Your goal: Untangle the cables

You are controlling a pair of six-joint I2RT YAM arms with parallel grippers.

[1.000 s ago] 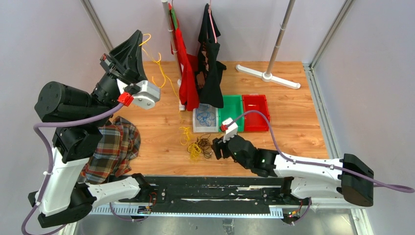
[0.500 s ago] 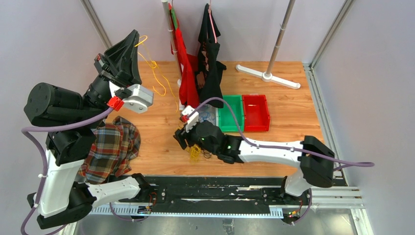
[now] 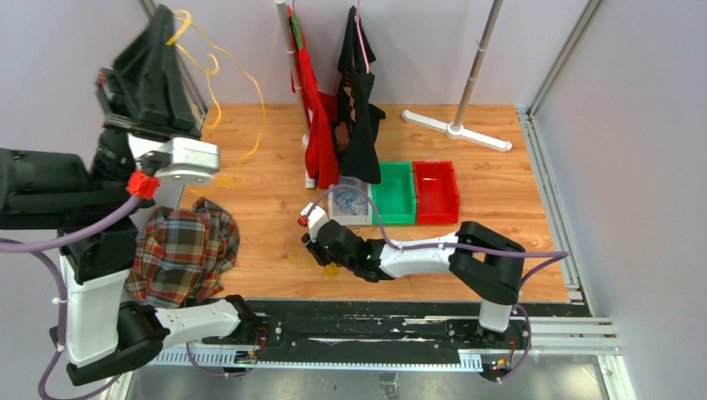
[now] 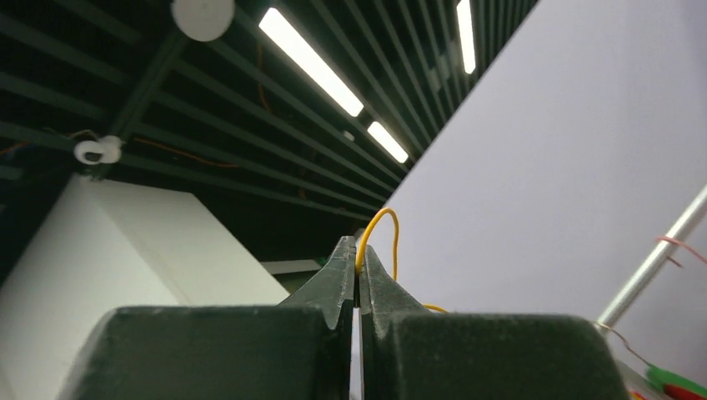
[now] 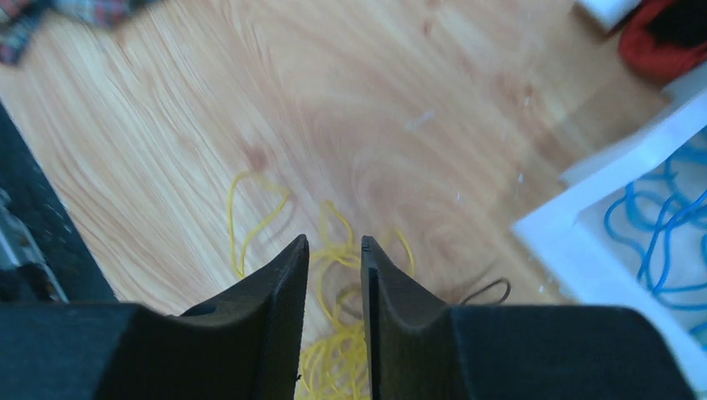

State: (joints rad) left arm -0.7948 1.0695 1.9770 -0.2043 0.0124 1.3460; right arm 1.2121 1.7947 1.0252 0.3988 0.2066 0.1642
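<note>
Cables are light, limp, snag-prone: your closed left fingers pinch a yellow strand, raised far left; right fingers, narrowly parted, hover over the rest on the near bench. Grip single loops.

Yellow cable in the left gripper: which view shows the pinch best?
Left wrist: left gripper is shut on the yellow cable at its tips. Top external shows strands hanging from it; right wrist shows only a yellow tangle.
</note>
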